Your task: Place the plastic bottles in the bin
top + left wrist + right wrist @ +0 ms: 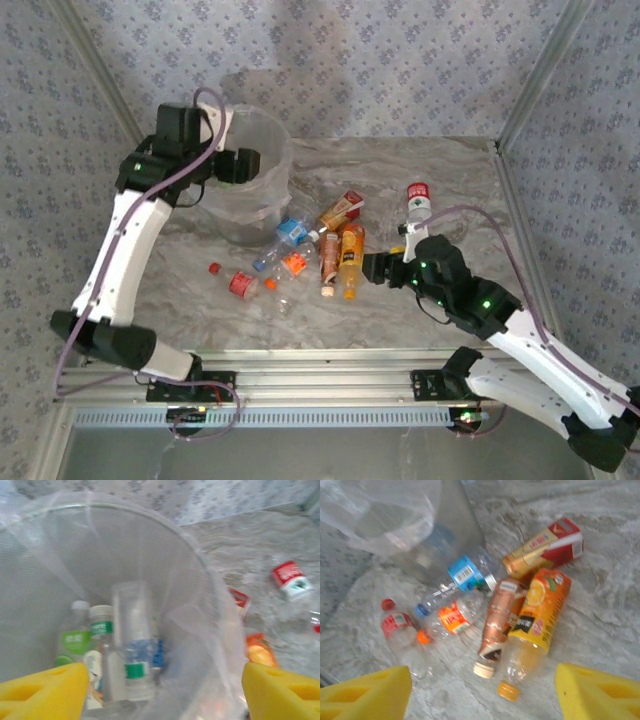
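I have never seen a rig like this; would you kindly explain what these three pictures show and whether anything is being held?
These are two robot arms. One picture looks down from above; the other two come from cameras on each wrist, with yellow fingers at the bottom corners. The left end effector hangs open over the bin, where dropped bottles lie. The right end effector hangs open above the loose bottles on the marble table, among them an orange juice bottle. Neither holds anything.
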You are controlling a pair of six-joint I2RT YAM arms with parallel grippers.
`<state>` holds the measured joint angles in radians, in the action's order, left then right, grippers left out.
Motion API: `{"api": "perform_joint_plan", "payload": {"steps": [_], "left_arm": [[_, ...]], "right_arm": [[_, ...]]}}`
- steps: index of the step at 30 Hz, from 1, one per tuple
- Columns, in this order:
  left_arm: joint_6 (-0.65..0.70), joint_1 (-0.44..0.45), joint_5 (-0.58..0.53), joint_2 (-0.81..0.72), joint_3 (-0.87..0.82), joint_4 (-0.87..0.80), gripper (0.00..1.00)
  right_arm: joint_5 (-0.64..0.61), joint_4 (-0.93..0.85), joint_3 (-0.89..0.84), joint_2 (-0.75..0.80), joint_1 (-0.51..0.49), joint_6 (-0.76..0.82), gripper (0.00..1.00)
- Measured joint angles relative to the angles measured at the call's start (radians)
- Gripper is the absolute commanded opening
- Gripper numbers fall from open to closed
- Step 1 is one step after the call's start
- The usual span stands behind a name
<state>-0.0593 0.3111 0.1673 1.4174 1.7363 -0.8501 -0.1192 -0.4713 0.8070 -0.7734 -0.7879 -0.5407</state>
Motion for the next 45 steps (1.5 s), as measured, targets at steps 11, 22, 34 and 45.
{"api": "perform_joint_plan", "payload": {"steps": [11,22,34,45], "left_arm": [[-0.090,0.083,0.439,-0.289,-0.476,0.201,0.99],[-0.027,0.154,0.588,-0.415,-0.602,0.229,1.00],[0.022,0.156,0.523,-0.463,-0.644,0.222,1.00],[0.022,0.163,0.520,-0.456,-0.647,0.224,1.00]], "right_arm": [[-0.127,0.059,-0.064,-0.187,-0.156,-0.235,0.62],[-0.185,0.109,-0.019,-0.461,-0.250,-0.381,0.60],[-0.181,0.135,0.151,-0.732,-0.280,-0.419,0.53],[-0.181,0.093,0.183,-0.839,-0.232,-0.442,0.50]]}}
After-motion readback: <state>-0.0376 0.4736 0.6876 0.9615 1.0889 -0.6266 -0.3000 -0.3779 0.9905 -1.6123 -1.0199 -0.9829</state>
